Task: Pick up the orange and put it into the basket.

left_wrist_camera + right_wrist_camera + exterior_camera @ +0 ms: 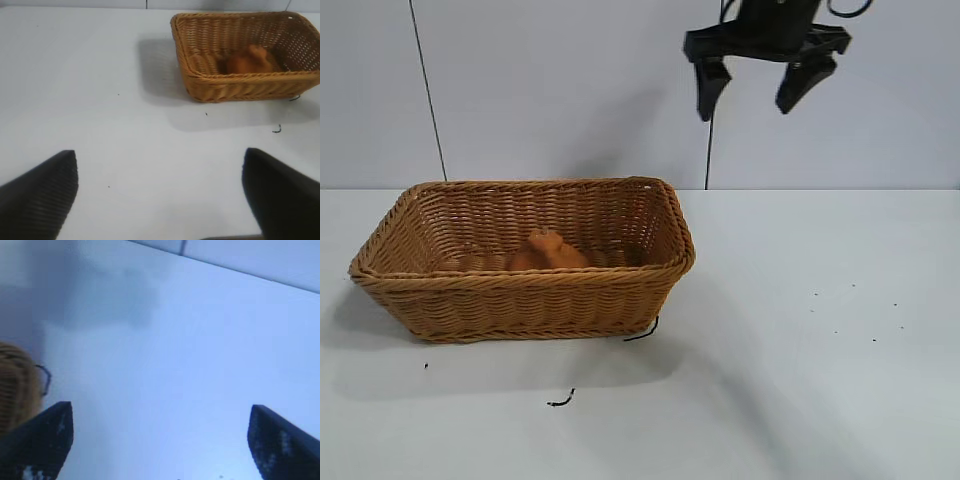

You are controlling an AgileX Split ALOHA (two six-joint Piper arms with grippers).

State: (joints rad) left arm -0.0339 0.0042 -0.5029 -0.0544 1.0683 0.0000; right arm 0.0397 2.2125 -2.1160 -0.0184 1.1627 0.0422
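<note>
One orange point(548, 250) is lying inside the basket point(520, 285), on its floor toward the middle, so the task is judged as good as done. Nothing is being held by the right gripper point(753, 88): it is hanging high above the worktop, beyond the basket's right end, with its jaws spread wide. The left gripper point(160, 190) is being kept over bare worktop well apart from the basket, its jaws likewise wide and empty.

Little is being risked now. Trouble is judged likely only if the right arm is being lowered straight down, since a finger could clip the braided rim at the basket's right end and shove or tip the basket. Open room is being offered by the whole right half of the worktop and its front edge; a loose dark wicker strand point(560, 401) is lying in front of the basket.
</note>
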